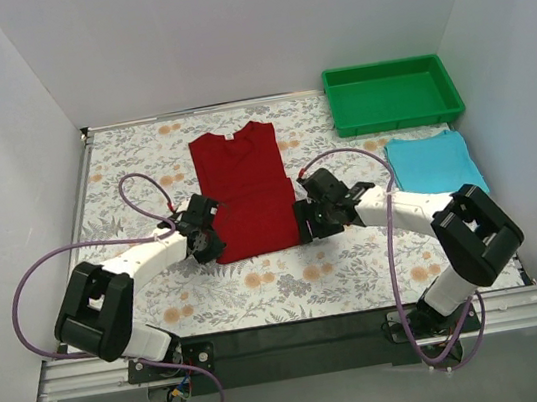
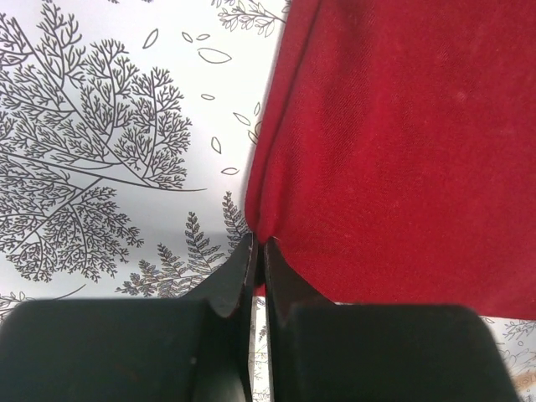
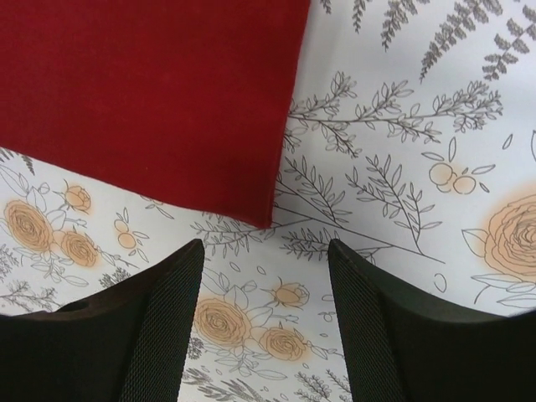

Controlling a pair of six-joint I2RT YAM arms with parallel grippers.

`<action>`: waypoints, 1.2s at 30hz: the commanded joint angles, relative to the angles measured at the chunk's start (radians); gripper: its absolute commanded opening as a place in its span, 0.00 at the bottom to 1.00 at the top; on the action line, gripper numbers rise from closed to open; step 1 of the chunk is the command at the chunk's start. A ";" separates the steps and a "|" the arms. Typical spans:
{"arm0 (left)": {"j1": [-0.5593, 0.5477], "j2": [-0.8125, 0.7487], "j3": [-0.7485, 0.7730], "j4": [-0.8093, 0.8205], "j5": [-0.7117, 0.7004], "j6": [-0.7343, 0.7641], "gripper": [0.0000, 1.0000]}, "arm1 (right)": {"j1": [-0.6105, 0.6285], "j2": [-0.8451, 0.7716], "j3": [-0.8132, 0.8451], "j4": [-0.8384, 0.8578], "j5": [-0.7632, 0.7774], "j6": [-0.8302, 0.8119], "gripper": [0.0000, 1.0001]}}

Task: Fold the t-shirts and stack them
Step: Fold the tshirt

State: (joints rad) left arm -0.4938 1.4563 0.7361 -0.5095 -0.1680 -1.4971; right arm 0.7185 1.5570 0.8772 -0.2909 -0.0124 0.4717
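Note:
The dark red t-shirt (image 1: 245, 189) lies in the middle of the table as a long strip, collar at the far end. My left gripper (image 1: 218, 253) is at its near left corner. The left wrist view shows the jaws closed on that corner of the red t-shirt (image 2: 394, 142), with a sliver of red cloth pinched at the left gripper (image 2: 258, 244). My right gripper (image 1: 305, 226) sits by the near right corner. In the right wrist view the right gripper (image 3: 266, 248) is open over bare tablecloth, just short of the red t-shirt (image 3: 151, 92). The blue t-shirt (image 1: 433, 162) lies folded at the right.
A green plastic tray (image 1: 338, 108) stands at the back right, just beyond the blue shirt. The floral tablecloth (image 1: 131, 161) covers the table, and white walls close in on three sides.

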 commanded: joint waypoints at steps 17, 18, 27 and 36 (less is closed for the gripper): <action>-0.017 -0.005 -0.081 -0.073 0.058 -0.025 0.00 | 0.059 0.187 0.123 -0.099 0.120 0.064 0.37; -0.017 -0.008 -0.081 -0.072 0.059 -0.025 0.00 | 0.065 0.195 0.121 -0.108 0.130 0.067 0.37; -0.017 -0.036 -0.092 -0.075 0.067 -0.031 0.00 | 0.130 0.307 0.103 -0.194 0.092 0.114 0.36; -0.015 -0.047 -0.103 -0.086 0.074 -0.043 0.00 | 0.127 0.324 0.040 -0.197 0.087 0.114 0.11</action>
State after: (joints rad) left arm -0.4957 1.4025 0.6815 -0.4831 -0.1299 -1.5402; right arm 0.8249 1.7649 1.0359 -0.3481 0.1238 0.5644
